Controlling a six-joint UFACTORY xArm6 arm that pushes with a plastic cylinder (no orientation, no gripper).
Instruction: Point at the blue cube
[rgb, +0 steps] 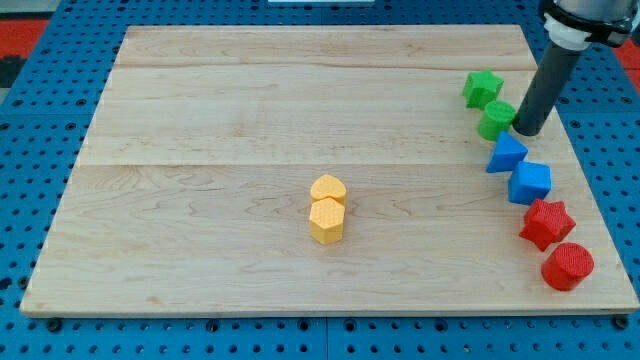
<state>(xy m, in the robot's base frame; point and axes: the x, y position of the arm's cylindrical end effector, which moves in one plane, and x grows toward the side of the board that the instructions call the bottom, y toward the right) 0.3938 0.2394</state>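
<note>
Wooden board (250, 120) carries everything. My dark rod, with no jaws to part or close, sets my tip (527, 131) just beside the green cylinder (497, 120). The blue cube (530, 182) sits near, toward the view's bottom.
</note>
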